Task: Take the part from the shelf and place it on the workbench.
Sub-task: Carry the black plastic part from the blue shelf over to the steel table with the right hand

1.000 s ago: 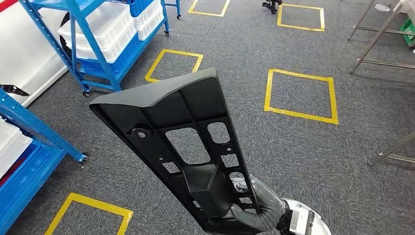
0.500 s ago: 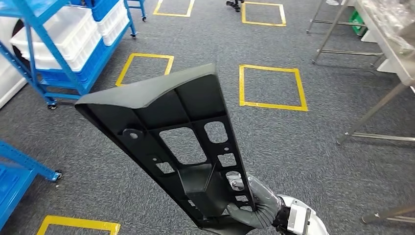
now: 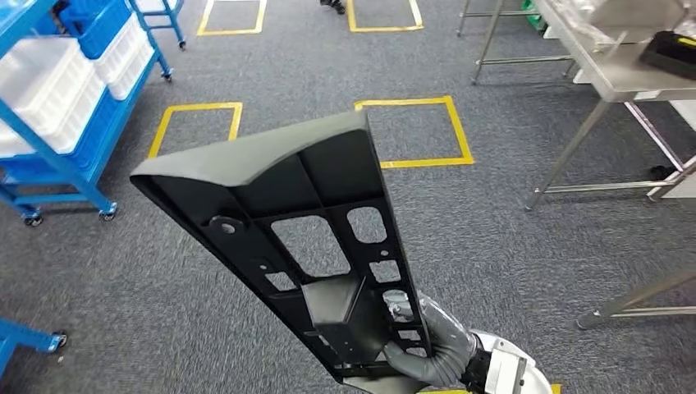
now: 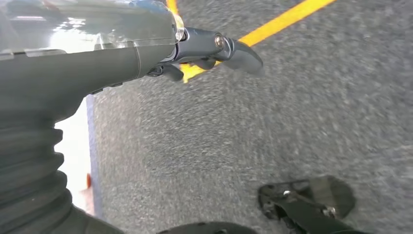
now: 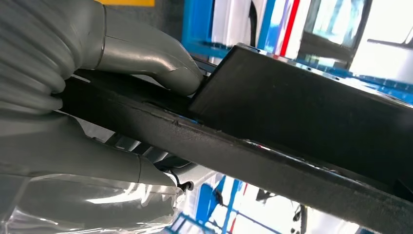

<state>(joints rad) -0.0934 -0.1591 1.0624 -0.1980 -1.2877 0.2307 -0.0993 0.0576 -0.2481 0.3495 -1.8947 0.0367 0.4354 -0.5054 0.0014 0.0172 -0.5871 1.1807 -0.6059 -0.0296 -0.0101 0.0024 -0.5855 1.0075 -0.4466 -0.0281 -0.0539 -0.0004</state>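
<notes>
Right hand (image 3: 431, 345) clamped on part (image 3: 287, 230) at its 5 o'clock end; left hand (image 4: 214, 48) empty, fingers apart. Part prob. stiff, light, top-heavy; surface (image 3: 624, 74) at 2 o'clock.

Count taken from the head view. One black part (image 3: 287, 238), a long ribbed panel with several cut-out windows. One robot hand (image 3: 427, 341) on it; a second hand (image 4: 214, 48) appears in the left wrist view, making two hands. Yellow taped squares on the floor: four in whole or in part, namely one (image 3: 195, 127) left of the panel's top edge, one (image 3: 418, 131) right of it, and two cut off at the far edge (image 3: 231, 16) (image 3: 384, 15). A yellow strip at the near edge may be a fifth. Blue shelf racks: one (image 3: 66, 107) plainly, with a second frame's foot (image 3: 29, 336) at lower left. White bins on the rack: probably three. Steel workbenches: one (image 3: 624, 78) certain.
</notes>
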